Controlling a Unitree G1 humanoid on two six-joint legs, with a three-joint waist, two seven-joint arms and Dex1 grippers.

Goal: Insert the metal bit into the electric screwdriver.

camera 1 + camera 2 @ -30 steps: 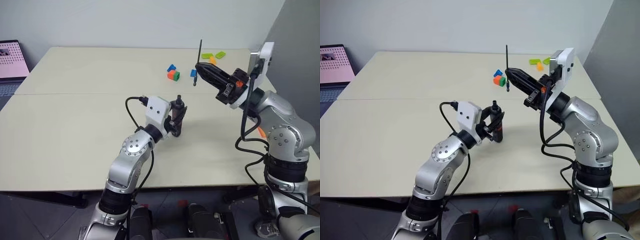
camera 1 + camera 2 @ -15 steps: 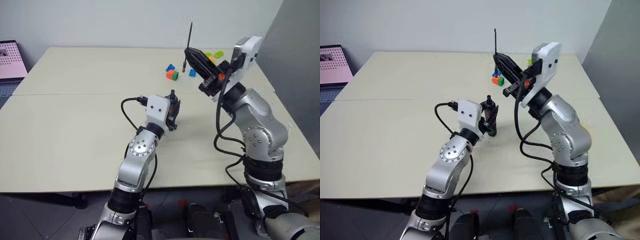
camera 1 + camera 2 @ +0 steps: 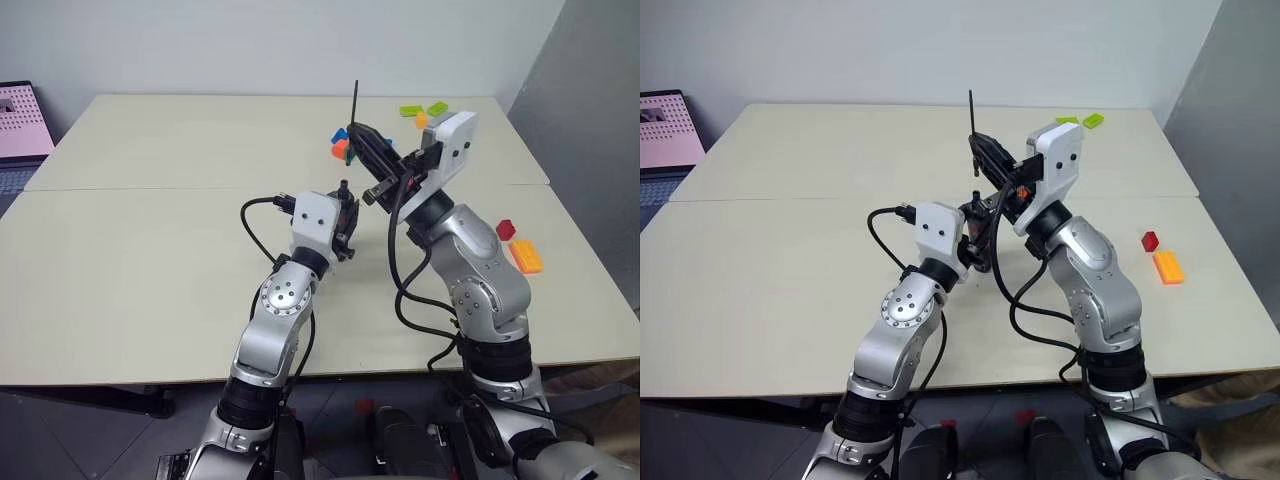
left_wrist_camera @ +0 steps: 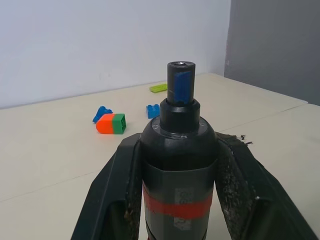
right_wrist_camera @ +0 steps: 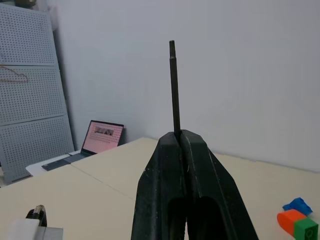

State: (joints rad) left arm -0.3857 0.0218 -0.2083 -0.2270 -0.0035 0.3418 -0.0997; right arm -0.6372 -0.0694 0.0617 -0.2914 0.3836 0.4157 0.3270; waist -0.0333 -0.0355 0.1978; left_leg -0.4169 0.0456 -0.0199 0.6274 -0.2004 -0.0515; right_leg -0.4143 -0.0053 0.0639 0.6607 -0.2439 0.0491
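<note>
My left gripper (image 4: 176,144) is shut on the electric screwdriver (image 4: 178,145), a black barrel with a red band, held upright over the table with its socket end up. In the head views the screwdriver (image 3: 343,212) stands near the middle of the table. Just above and a little beyond it, my right gripper (image 3: 356,134) is shut on the metal bit (image 3: 355,103). The thin dark bit (image 5: 173,85) sticks straight up out of the closed fingertips (image 5: 170,142), pointing away from the screwdriver. Bit and screwdriver are apart.
Small bricks lie at the far side: an orange-and-green one (image 4: 111,123), blue ones (image 4: 102,113), green flats (image 3: 438,107). A red brick (image 3: 506,230) and an orange brick (image 3: 526,257) sit at the right edge. A laptop (image 3: 18,125) stands far left.
My right arm has swung left, carrying the bit from the right side of the table to just above the screwdriver. The left gripper has shifted slightly left with the screwdriver.
</note>
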